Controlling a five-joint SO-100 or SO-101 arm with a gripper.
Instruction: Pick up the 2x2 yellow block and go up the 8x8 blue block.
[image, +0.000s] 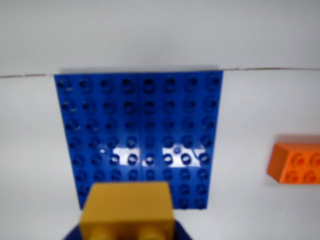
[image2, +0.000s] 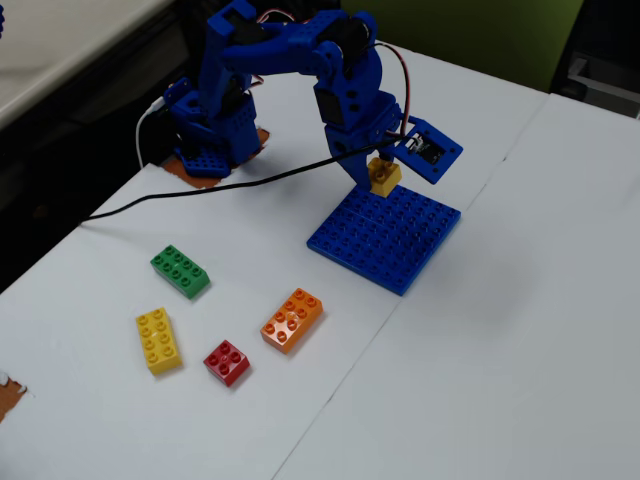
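Note:
The 2x2 yellow block (image: 127, 205) fills the bottom middle of the wrist view, with blue jaw parts showing at both of its lower corners. My gripper (image: 127, 232) is shut on it. In the fixed view my gripper (image2: 380, 172) holds the yellow block (image2: 384, 180) at the arm-side edge of the 8x8 blue block (image2: 385, 235). That flat studded plate (image: 140, 125) spreads out just beyond the brick in the wrist view. I cannot tell whether the brick touches the plate's studs.
An orange brick (image2: 292, 320), a red brick (image2: 227, 362), a long yellow brick (image2: 158, 340) and a green brick (image2: 180, 271) lie left of the plate. The orange brick (image: 295, 162) also shows at the wrist view's right edge. A black cable (image2: 200, 190) crosses the table.

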